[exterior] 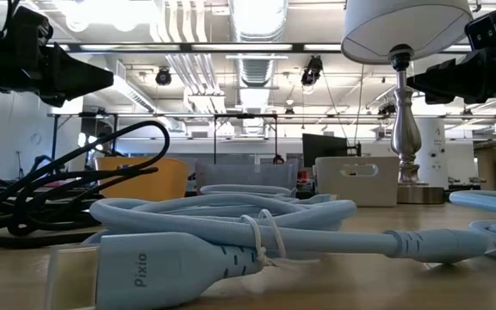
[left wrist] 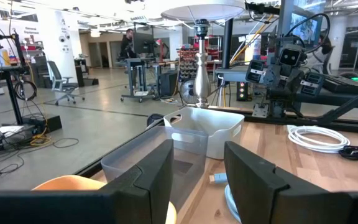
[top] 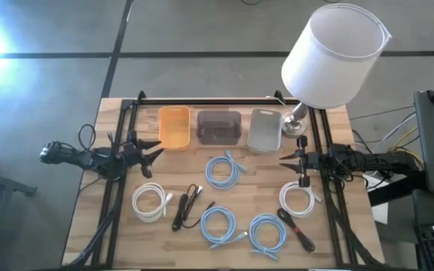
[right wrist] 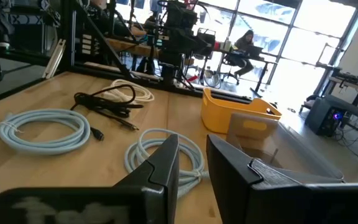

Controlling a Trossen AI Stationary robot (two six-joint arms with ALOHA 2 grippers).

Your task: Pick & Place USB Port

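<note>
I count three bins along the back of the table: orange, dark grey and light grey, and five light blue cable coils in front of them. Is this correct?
Not quite. The bins are right: orange bin, dark grey bin, light grey bin. But the high view shows three light blue coils, not five; the other two coils are white.

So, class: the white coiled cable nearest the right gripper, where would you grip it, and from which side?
Take the white coiled cable on the strand of its loop nearest the right gripper, coming straight down from above. It lies flat on the table, so only a top approach lets the fingers straddle the bundled strands; the open middle probably leaves room for one finger.
</note>
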